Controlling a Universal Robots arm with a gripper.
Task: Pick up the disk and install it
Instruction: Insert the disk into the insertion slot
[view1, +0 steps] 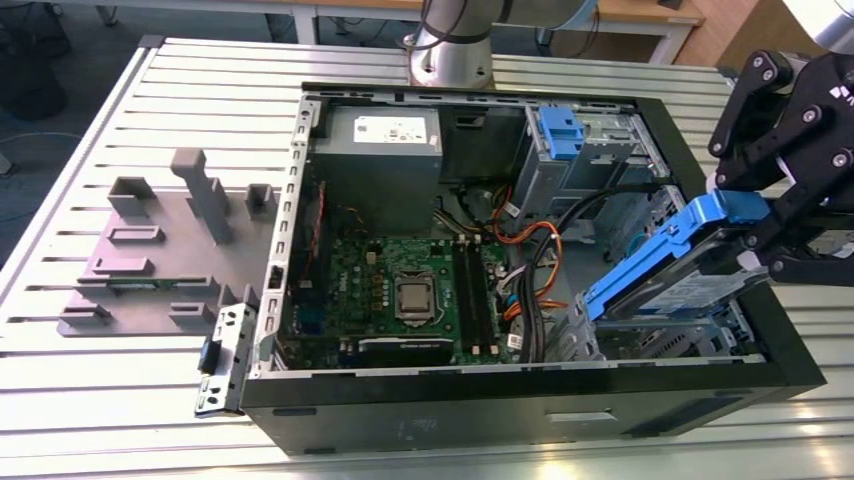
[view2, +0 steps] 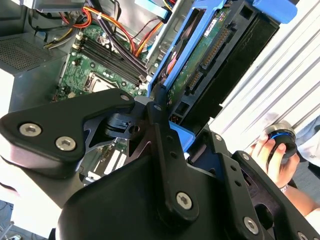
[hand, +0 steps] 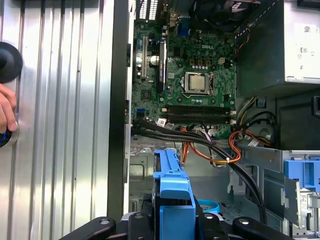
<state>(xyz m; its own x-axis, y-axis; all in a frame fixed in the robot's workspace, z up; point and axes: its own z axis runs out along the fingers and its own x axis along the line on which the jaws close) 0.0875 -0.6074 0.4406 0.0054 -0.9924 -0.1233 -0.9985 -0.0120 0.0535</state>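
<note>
The disk (view1: 674, 265), a silver drive in blue carrier rails, hangs tilted above the drive bay at the exterior view's right front corner of the open computer case (view1: 534, 385). My gripper (view1: 747, 235) is shut on the disk's upper blue end, just outside the case's wall on the exterior view's right. In the second wrist view the disk (view2: 210, 55) shows its green circuit side and connector beyond my gripper (view2: 165, 120). The first wrist view has the blue carrier (hand: 172, 200) held in the gripper (hand: 172, 222) over the bay.
Inside the case lie the motherboard (view1: 400, 290), a grey power-supply box (view1: 387, 150), orange and black cables (view1: 527, 250) and another blue carrier (view1: 561, 130). A grey plastic stand (view1: 147, 250) sits on the slatted table. A person's hand (view2: 272, 150) rests beside the case.
</note>
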